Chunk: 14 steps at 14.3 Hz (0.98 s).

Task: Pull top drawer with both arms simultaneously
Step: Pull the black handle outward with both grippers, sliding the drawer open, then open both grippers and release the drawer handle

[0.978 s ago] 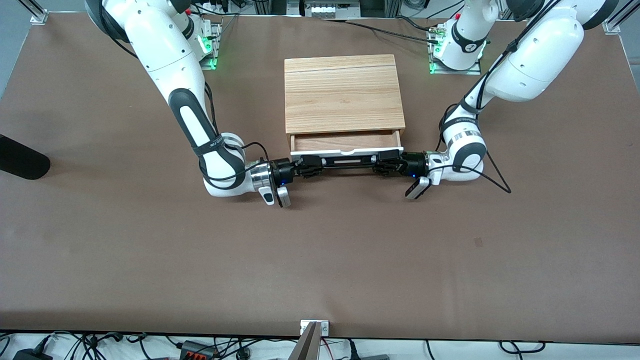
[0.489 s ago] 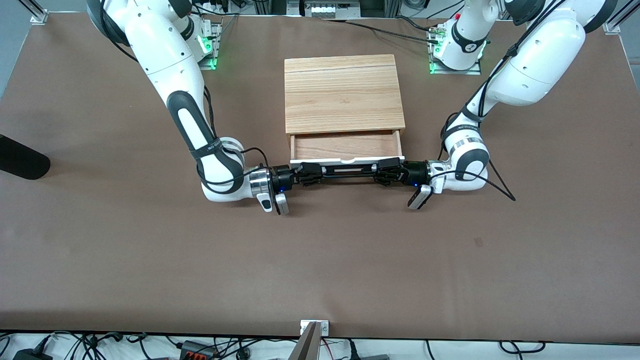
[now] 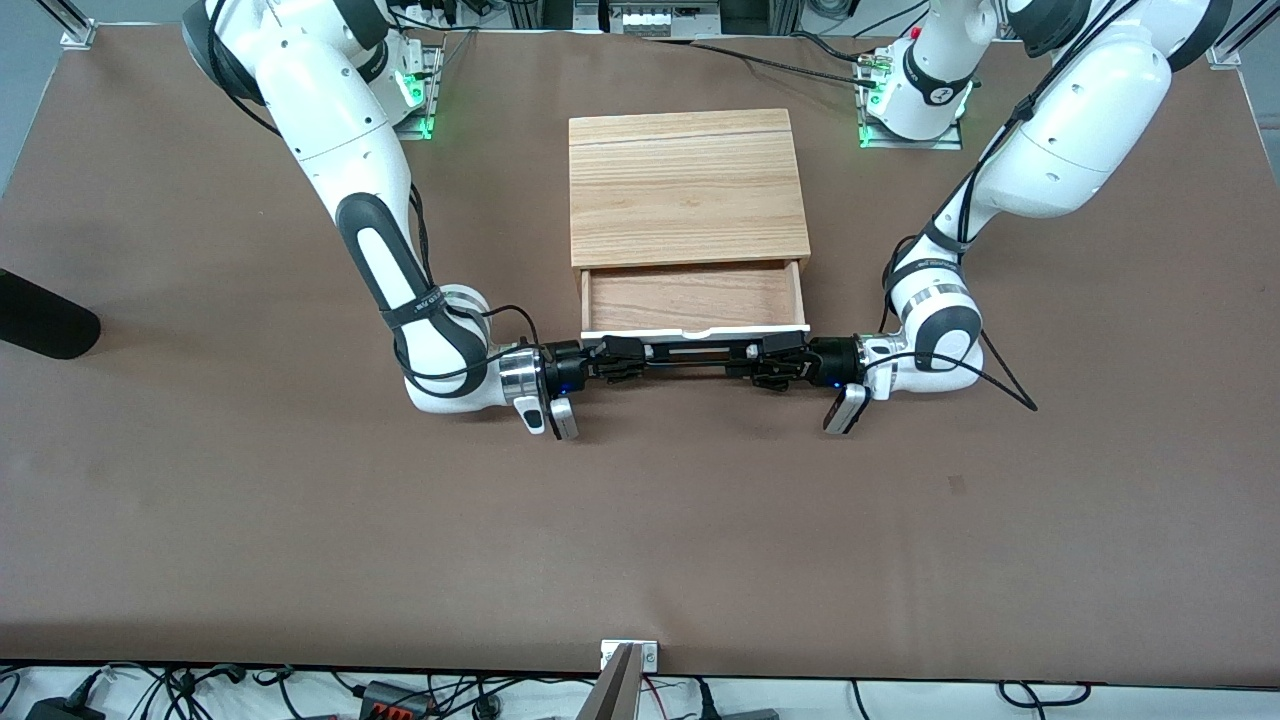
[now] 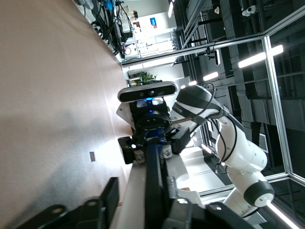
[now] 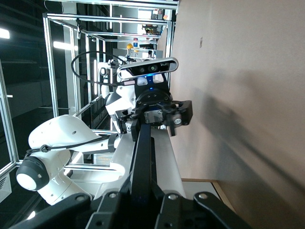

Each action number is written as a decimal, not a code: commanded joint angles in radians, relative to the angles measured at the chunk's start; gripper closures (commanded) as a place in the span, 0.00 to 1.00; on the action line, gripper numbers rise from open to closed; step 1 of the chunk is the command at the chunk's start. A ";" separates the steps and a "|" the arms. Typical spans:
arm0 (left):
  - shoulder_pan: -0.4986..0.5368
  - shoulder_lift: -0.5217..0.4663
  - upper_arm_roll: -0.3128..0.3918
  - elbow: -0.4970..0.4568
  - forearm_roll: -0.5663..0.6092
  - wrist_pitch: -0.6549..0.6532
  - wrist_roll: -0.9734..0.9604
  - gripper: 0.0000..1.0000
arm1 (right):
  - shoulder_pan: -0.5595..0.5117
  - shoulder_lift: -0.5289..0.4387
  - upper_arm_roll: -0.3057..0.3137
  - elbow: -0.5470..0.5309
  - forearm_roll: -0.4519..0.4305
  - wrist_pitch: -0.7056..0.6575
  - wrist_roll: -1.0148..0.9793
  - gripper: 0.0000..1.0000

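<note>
The top drawer [image 3: 692, 297] stands partly pulled out of the light wood cabinet [image 3: 688, 185]; its wood bottom is bare. Its white front [image 3: 695, 330] carries the long black bar handle [image 3: 697, 355]. My right gripper [image 3: 618, 360] is shut on the handle's end toward the right arm. My left gripper [image 3: 775, 362] is opening around the end toward the left arm. In the left wrist view my left gripper [image 4: 152, 210] is open around the bar [image 4: 155, 181], with the right gripper [image 4: 150, 143] farther along. In the right wrist view my right gripper [image 5: 143, 200] clamps the bar [image 5: 143, 152], facing the left gripper [image 5: 155, 114].
A dark object [image 3: 40, 315] lies at the table edge toward the right arm's end. A metal bracket [image 3: 628, 655] sits at the table's edge nearest the front camera. Brown table surface [image 3: 640, 520] stretches between the drawer front and that edge.
The top drawer has slid farther out of the cabinet toward the front camera. Both grippers have moved the same way, the right still shut on the handle, the left now opening.
</note>
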 commanded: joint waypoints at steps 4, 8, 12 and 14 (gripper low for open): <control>-0.003 0.021 0.004 0.048 -0.014 0.006 -0.039 0.00 | -0.009 -0.009 -0.009 0.034 0.003 -0.033 0.102 0.00; 0.008 0.007 0.006 0.137 0.027 0.004 -0.250 0.00 | -0.009 -0.010 -0.043 0.118 -0.086 -0.029 0.212 0.00; 0.058 -0.011 0.010 0.342 0.420 0.003 -0.503 0.00 | -0.007 -0.012 -0.094 0.169 -0.209 -0.031 0.283 0.00; 0.113 -0.016 -0.002 0.437 0.651 -0.055 -0.611 0.00 | -0.001 -0.013 -0.129 0.195 -0.294 -0.031 0.333 0.00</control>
